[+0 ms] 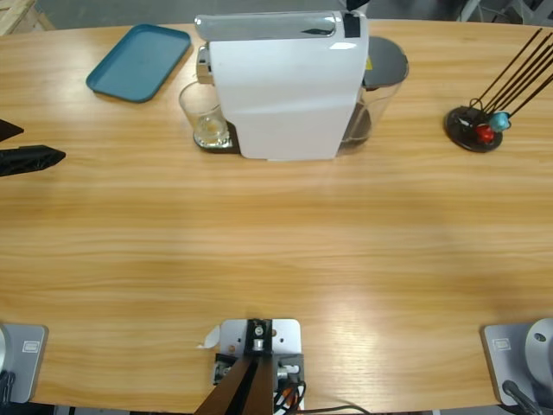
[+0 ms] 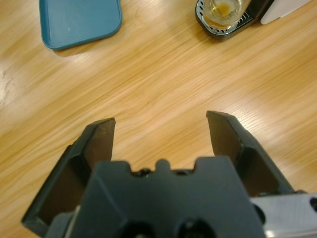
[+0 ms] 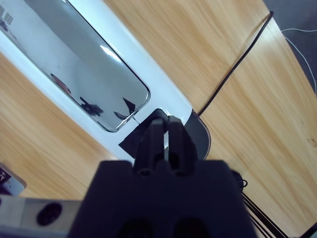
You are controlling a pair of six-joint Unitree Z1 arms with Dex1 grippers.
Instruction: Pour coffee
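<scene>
A long wooden table (image 1: 276,259) with pale grain fills the high view; most of its near half is bare, and a dark floor shows past the far edge. At the far middle stands a white coffee machine (image 1: 285,86), with a teal tray (image 1: 138,60) to one side and a black stand of thin rods (image 1: 475,125) holding a red and a blue capsule to the other.

The coffee (image 2: 223,9) is a thin amber layer in the bottom of a clear glass tumbler (image 1: 204,117), which sits on the machine's drip grille, close against its white body.

The left gripper (image 2: 161,126) hangs over open wood with its jaws spread wide and nothing between them — the tumbler and tray lie well ahead of it. In the high view its black tips (image 1: 30,158) poke in at a side edge.

The right gripper (image 3: 166,131) looks down on the machine's shiny top, jaws pressed together; it seems to be at the dark rear part of the lid, though contact is unclear. A black cable (image 3: 233,69) runs across the wood beyond.
</scene>
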